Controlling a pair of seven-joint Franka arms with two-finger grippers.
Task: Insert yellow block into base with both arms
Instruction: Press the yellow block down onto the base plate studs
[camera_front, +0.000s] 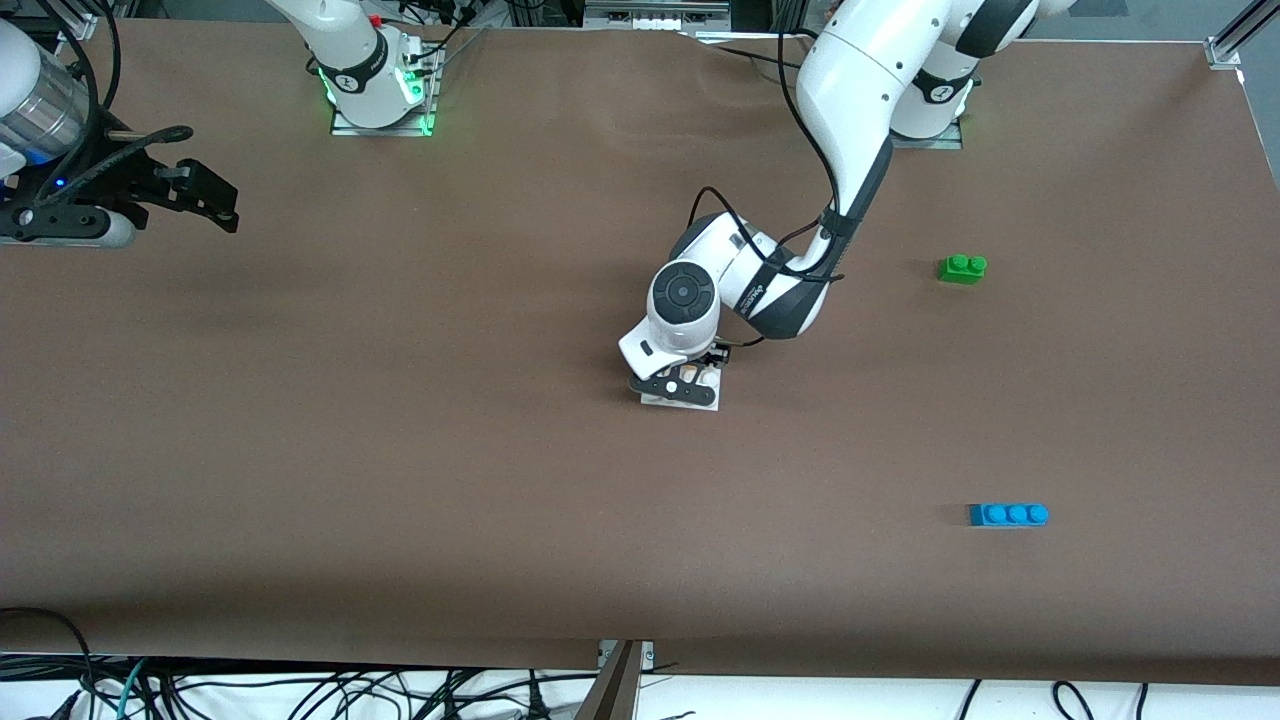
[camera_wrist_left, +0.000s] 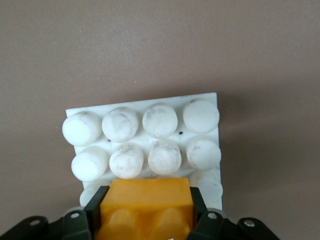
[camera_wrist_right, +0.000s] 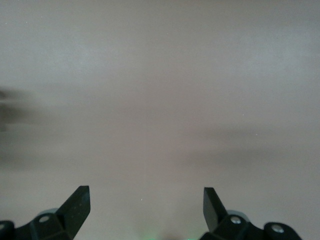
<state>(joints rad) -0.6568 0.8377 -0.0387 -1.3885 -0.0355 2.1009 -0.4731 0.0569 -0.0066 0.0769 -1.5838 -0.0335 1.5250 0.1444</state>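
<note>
Left gripper (camera_front: 690, 383): reaching down over the base near the table's middle, fingers (camera_wrist_left: 92, 212) clamping the block on both sides.
Block (camera_wrist_left: 147, 207): sitting between the left gripper's fingers, studs facing the wrist camera, pressing against the base's edge row of studs; lying just over the white plate in the left wrist view; hardly showing in the front view under the wrist.
Base (camera_wrist_left: 145, 137): lying flat on the table, white studs showing in rows, some smudged dark; partly hiding under the left gripper in the front view (camera_front: 682, 398).
Right gripper (camera_front: 205, 195): hanging above the table at the right arm's end, well apart from the base, fingers (camera_wrist_right: 77, 205) standing wide apart and holding nothing; waiting.
Green brick (camera_front: 962, 268): resting on the table toward the left arm's end, farther from the front camera than the base.
Blue brick (camera_front: 1008, 514): resting toward the left arm's end too, nearer to the front camera than the green brick and the base.
Table (camera_front: 400, 450): showing a brown cover under everything.
</note>
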